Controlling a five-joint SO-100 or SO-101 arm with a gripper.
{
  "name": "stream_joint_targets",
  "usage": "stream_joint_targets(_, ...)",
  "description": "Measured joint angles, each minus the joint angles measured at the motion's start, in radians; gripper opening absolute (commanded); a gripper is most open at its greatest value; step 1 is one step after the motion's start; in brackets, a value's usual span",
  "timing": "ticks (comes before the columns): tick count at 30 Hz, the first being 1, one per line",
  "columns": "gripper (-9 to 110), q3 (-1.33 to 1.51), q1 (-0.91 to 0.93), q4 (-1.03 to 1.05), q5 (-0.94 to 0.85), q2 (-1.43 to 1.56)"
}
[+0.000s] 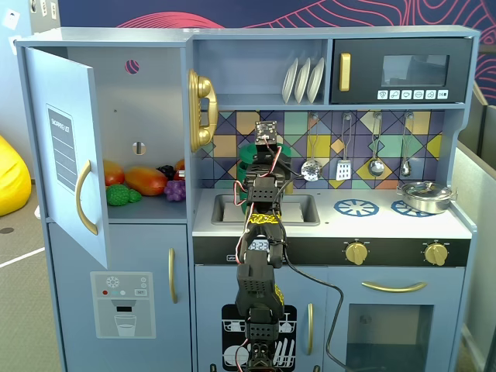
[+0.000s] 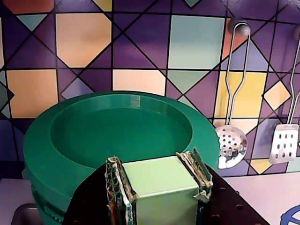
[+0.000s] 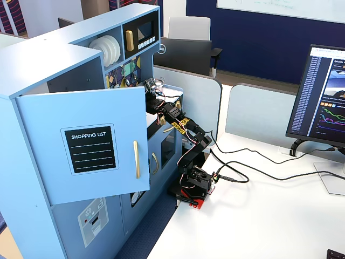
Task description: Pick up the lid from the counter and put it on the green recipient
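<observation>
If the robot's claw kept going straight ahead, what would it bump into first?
Probably the tiled back wall, just past the green lid it is holding by the handle. The end effector points that way, though depth is hard to judge.

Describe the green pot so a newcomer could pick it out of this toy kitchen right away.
Start at the white counter of the blue toy kitchen and find the sunken sink. The green recipient stands in it, in front of the patterned tile wall, partly hidden by the arm in a fixed view. It is tall and dark green, unlike the shallow silver pot on the right.
</observation>
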Motion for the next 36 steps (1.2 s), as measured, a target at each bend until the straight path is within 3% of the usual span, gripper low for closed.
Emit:
stream_joint_targets(21,0,-0.044,-0.028,0.000,-0.035,-0.140)
stream_joint_targets(28,31,-0.044,-0.026,0.000,-0.025,-0.140)
stream_joint_targets(36,37,-0.115,-0.020,0.000,-0.009,-0.132)
